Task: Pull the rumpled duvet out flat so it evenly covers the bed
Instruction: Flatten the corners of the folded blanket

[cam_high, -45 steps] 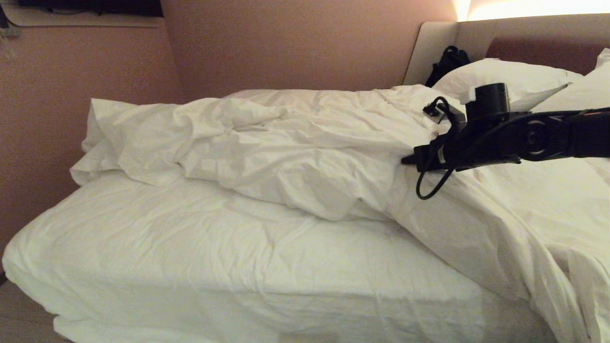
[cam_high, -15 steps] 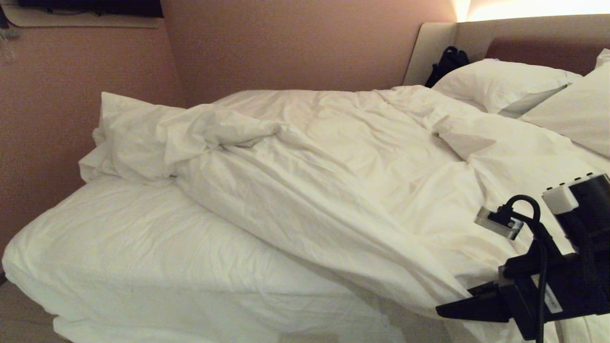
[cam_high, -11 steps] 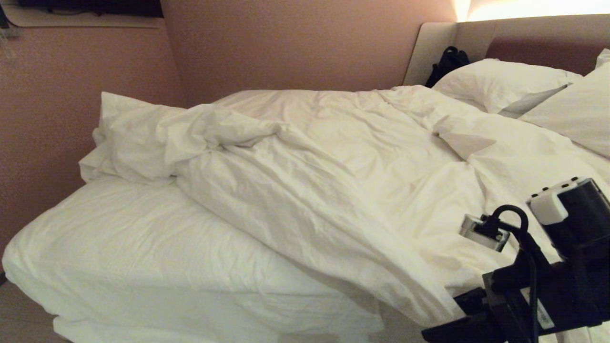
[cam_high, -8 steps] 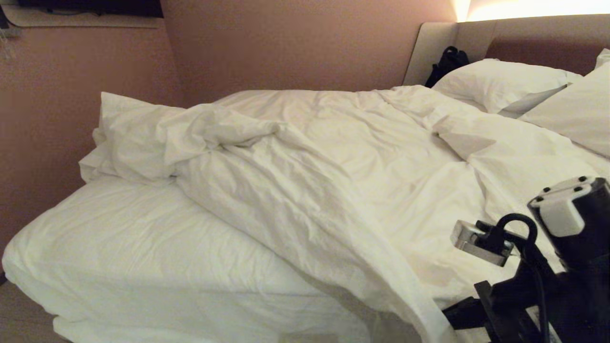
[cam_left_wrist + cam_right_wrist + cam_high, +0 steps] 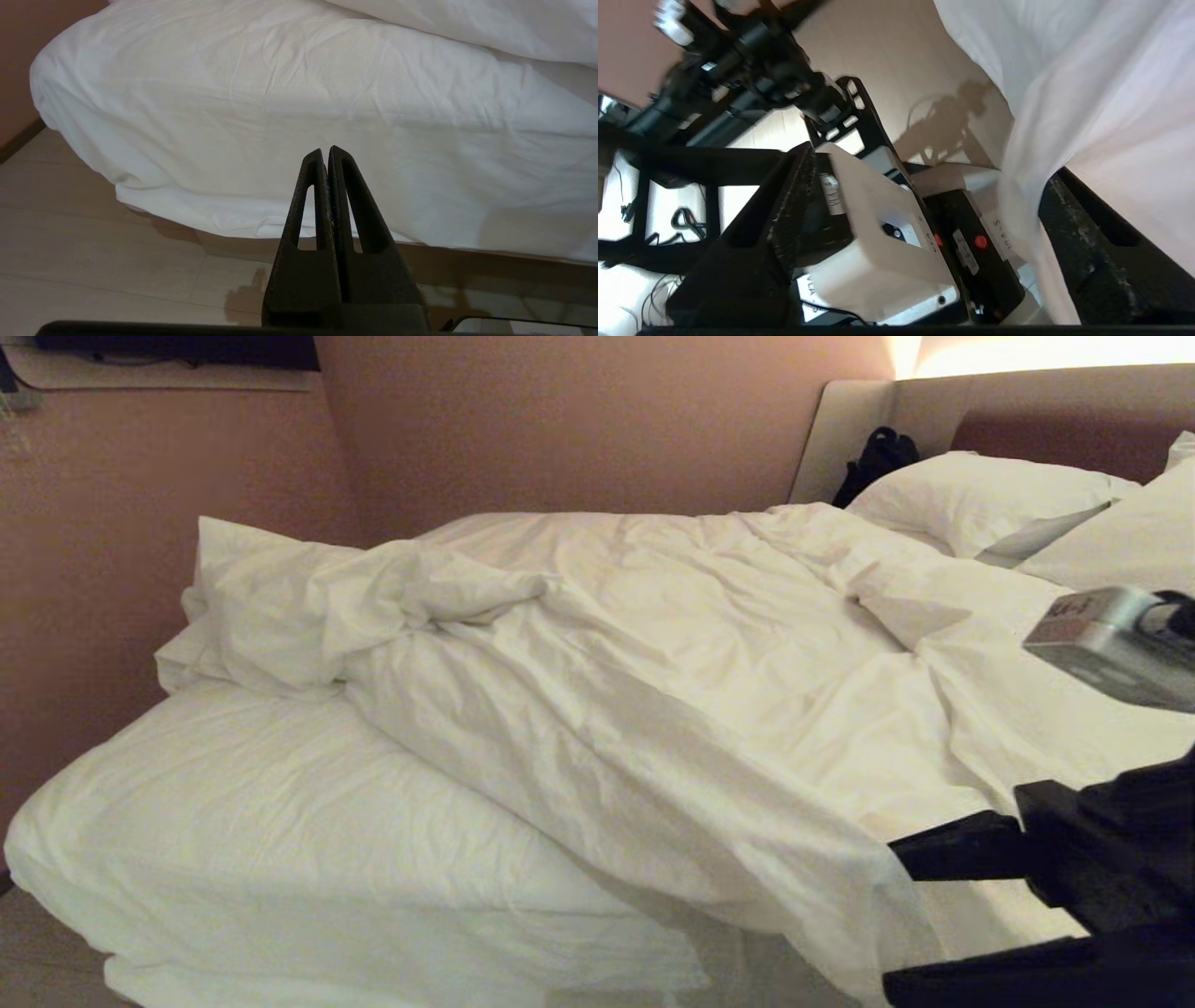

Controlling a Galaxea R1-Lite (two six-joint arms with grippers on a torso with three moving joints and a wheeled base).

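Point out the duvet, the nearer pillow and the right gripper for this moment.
duvet [image 5: 709, 709], head view, on its wrinkled middle.
nearer pillow [image 5: 1120, 546], head view, on its top face.
right gripper [image 5: 896, 919], head view, midway between its two spread black fingertips.

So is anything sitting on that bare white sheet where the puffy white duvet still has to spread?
Nothing visible does. The thick white duvet lies bunched diagonally, and the bare sheet on the bed's near-left part has nothing lying on it.
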